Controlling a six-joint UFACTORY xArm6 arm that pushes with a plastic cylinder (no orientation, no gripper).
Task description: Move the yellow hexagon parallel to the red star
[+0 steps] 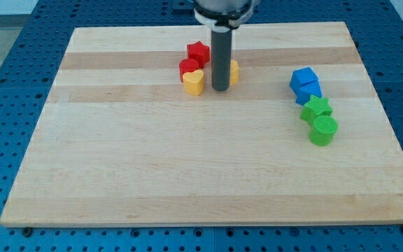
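Rod [221, 59] descends from the upper centre of the frame, dark and straight, and my tip [221, 89] rests on the wooden worktop [187, 161] amid a small cluster of blocks. There is no claw on this arm, only the rod, so nothing is gripped.

The yellow hexagon [234, 71] sits just right of the rod and is mostly hidden behind it; only a sliver of yellow shows, so its shape cannot be confirmed from here. It appears to touch the rod.

Left of the tip lies a yellow heart [193, 82], close to the rod. Touching the heart from above is a red block [188, 67] of unclear shape, and above that, toward the frame's top, the red star [199, 52].

Well apart, at the right of the frame, two blue blocks stand above a green star [317, 108] and a green cylinder [322, 130], the four touching in a column.
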